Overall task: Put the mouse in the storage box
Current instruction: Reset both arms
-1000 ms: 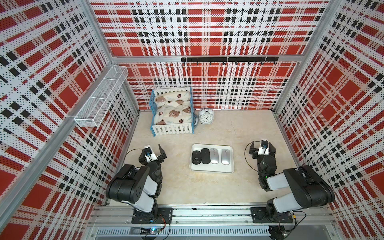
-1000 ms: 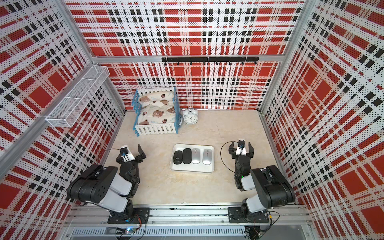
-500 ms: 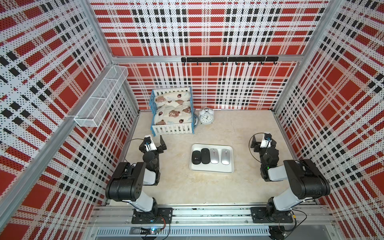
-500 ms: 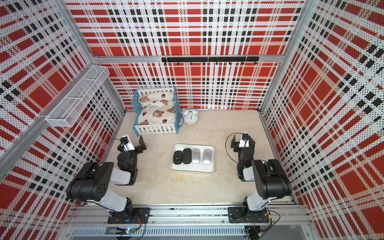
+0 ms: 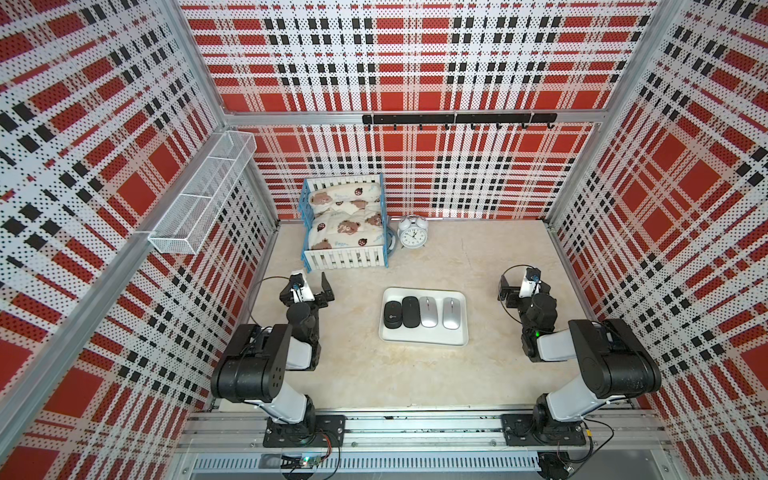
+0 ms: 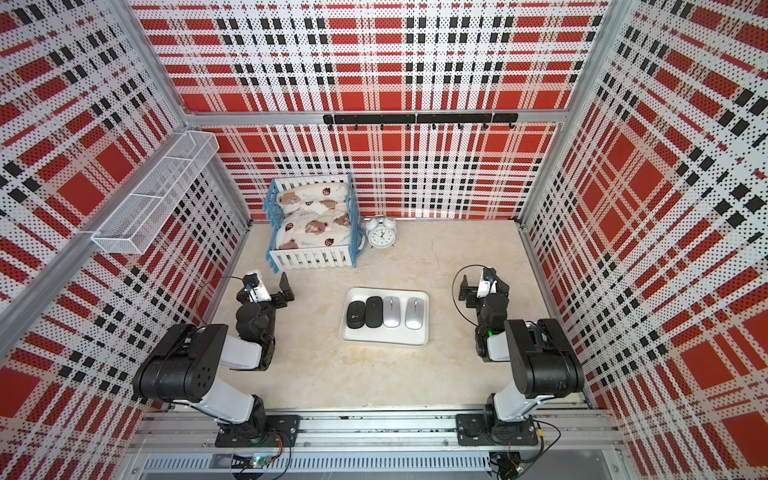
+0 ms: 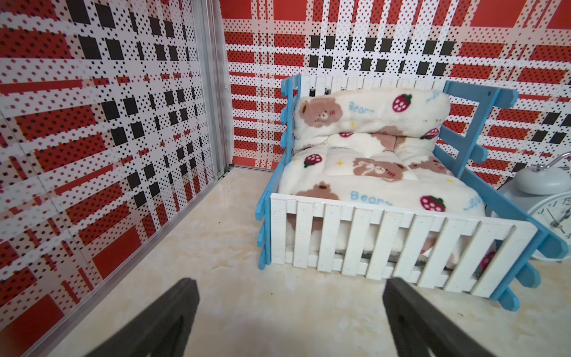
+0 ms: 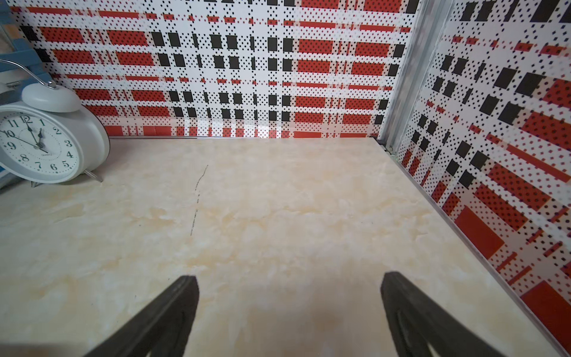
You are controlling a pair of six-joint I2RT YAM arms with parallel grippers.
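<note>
The plaid walls [image 5: 415, 62] close a pale marble-look bench [image 5: 415, 374] on three sides, and the two arms are mounted along its near edge. A little past the middle of the bench lies the storage box [image 5: 424, 336], a shallow white tray whose long side runs parallel to the near edge. All the mice I can find are inside it, in one row from the left side to the right: a round black mouse [image 5: 392, 314], a longer black mouse [image 5: 410, 311], a silver mouse [image 5: 428, 311] and a second silver mouse [image 5: 450, 313]. Each has its long axis running from the near edge toward the far edge. The box sits between the two arms. The left claw [image 7: 290, 281] is by the left edge and the right claw [image 8: 290, 276] by the right edge, both about level with the far side of the box and well apart from it. Both claws have their jaws wide apart and hold nothing, and both face the far edge, so neither wrist view shows the box. The right claw seems slightly nearer to the box. No mouse is visible loose on the bench, so I judge the task finished. At the far edge stand a toy crib [image 5: 345, 257] and an alarm clock [image 5: 412, 237].
</note>
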